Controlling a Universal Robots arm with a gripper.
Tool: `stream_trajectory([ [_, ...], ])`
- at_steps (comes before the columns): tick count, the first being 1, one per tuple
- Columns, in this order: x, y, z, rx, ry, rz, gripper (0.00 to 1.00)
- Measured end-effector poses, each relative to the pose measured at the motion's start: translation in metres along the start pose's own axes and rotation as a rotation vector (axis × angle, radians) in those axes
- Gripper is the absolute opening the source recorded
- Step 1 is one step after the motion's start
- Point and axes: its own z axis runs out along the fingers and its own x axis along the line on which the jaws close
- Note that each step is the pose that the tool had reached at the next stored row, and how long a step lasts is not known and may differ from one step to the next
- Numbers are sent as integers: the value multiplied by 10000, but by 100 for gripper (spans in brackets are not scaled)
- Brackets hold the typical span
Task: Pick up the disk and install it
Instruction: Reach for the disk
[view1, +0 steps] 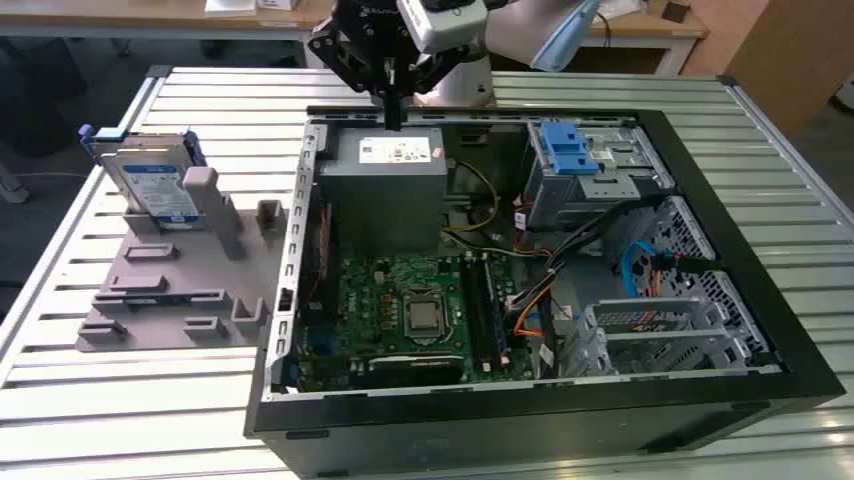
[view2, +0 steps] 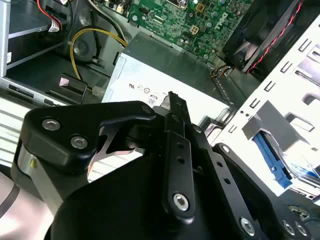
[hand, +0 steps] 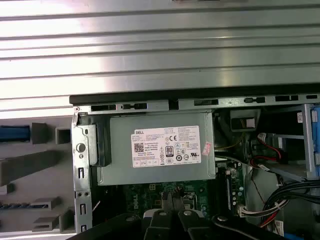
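Exterior view | arm (view1: 447, 25) pointing down over power supply (view1: 380, 170) | jaws together, empty | disk (view1: 151, 187) well apart

We logged an open black computer case (view1: 534, 425) on a slatted metal table (view1: 120, 420). Inside it were a grey power-supply box (view1: 387, 175) with a white sticker, a green motherboard (view1: 400, 300) adjoining it, and a blue latch (view1: 567, 155) on the drive cage (view1: 621, 165). A grey plastic fixture (view1: 160, 290) stood beside the case.

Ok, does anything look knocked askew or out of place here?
Nothing stands out. The disk stands on edge in the grey holder at the exterior view's left, outside the computer case. The gripper, shut and empty, is above the power supply.
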Motion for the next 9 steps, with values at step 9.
stream_trajectory([
  [9,1,0,0,0,0,-1,11],
])
